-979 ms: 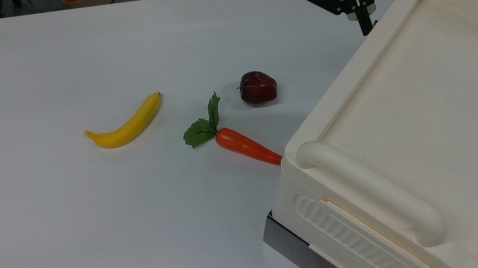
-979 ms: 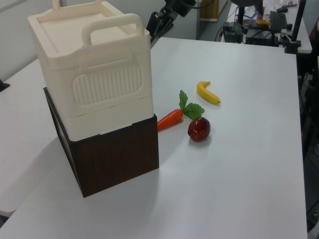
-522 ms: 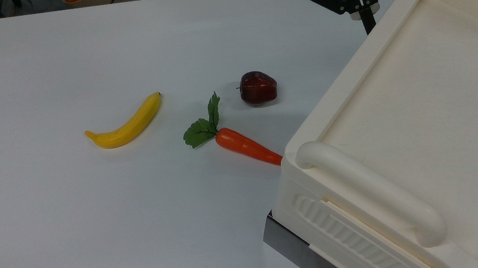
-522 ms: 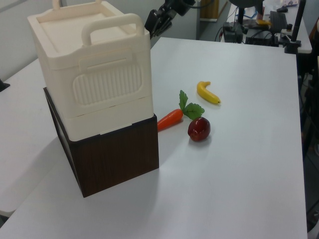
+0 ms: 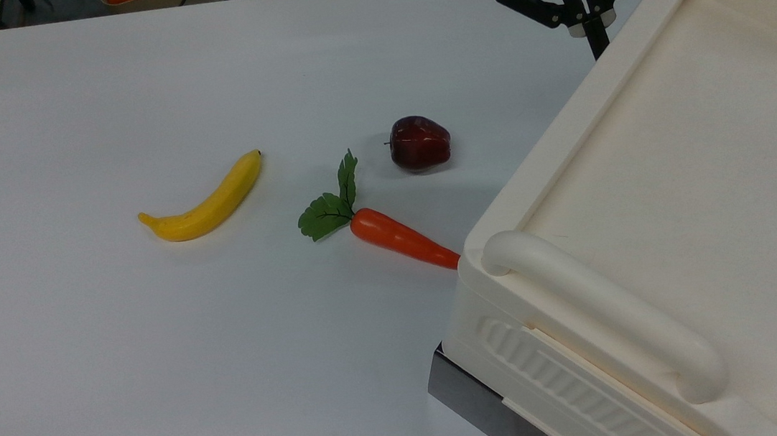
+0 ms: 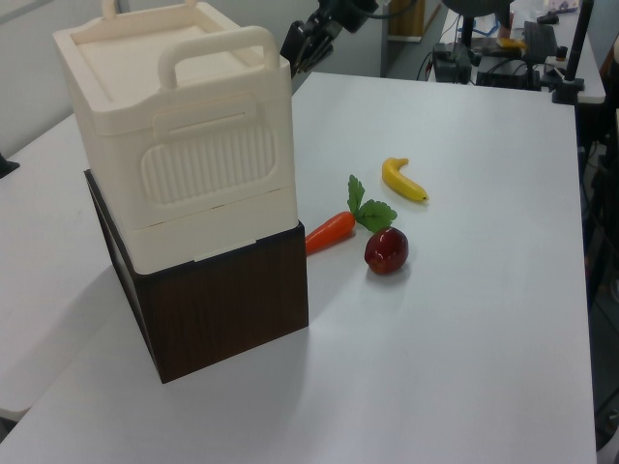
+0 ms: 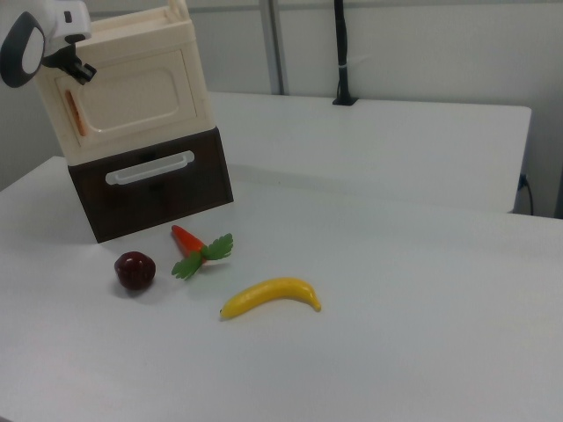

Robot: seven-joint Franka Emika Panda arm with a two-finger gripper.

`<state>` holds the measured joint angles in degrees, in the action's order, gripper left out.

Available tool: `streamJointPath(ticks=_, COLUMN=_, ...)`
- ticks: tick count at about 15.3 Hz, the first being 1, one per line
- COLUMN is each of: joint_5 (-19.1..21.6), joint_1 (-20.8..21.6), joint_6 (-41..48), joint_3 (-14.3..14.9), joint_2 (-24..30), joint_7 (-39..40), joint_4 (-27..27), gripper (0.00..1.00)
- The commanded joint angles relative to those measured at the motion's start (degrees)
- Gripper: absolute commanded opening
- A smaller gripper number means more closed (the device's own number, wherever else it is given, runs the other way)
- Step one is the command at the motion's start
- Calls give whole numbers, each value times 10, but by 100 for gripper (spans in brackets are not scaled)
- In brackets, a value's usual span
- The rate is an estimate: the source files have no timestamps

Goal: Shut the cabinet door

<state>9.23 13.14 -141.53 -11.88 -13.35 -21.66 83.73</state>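
Observation:
The cream-white cabinet [image 5: 677, 144] stands on a dark brown drawer box [image 6: 222, 309]. In the right view its cabinet door [image 7: 132, 98] is a cream panel with a recessed field and a copper-coloured handle [image 7: 76, 114] at the right view's left end. The door lies flush with the cabinet's front. My gripper [image 5: 595, 44] hovers at the cabinet's far corner in the top view, fingers together and holding nothing. In the right view the gripper [image 7: 77, 66] sits just above the handle end of the door, and in the left view the gripper [image 6: 295, 48] is behind the cabinet.
On the white table lie a banana [image 5: 206, 201], a carrot with green leaves [image 5: 398, 238] whose tip touches the brown box, and a dark red apple [image 5: 420, 142]. The brown box has a white bar handle [image 7: 149, 169]. Open table stretches across the top view's left.
My gripper has barely moved, staying at the cabinet's far corner. The door, cabinet and fruit have not moved.

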Motion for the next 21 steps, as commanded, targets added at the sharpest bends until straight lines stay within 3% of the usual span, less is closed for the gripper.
streamJointPath(ticks=1, joint_5=0, joint_1=10, joint_6=-47, joint_3=2, joint_2=-16, joint_7=7, joint_4=6, gripper=0)
streamJointPath(ticks=11, joint_5=5, joint_1=4, joint_6=-40, joint_3=2, joint_2=-6, joint_7=17, joint_4=5, gripper=0)
streamJointPath(ticks=15, joint_5=10, joint_1=7, joint_6=28, joint_3=2, joint_2=15, joint_7=18, joint_4=5, gripper=0)
streamJointPath(ticks=21, joint_5=10, joint_1=16, joint_6=25, joint_3=-6, joint_2=12, joint_7=15, joint_4=5, gripper=0)
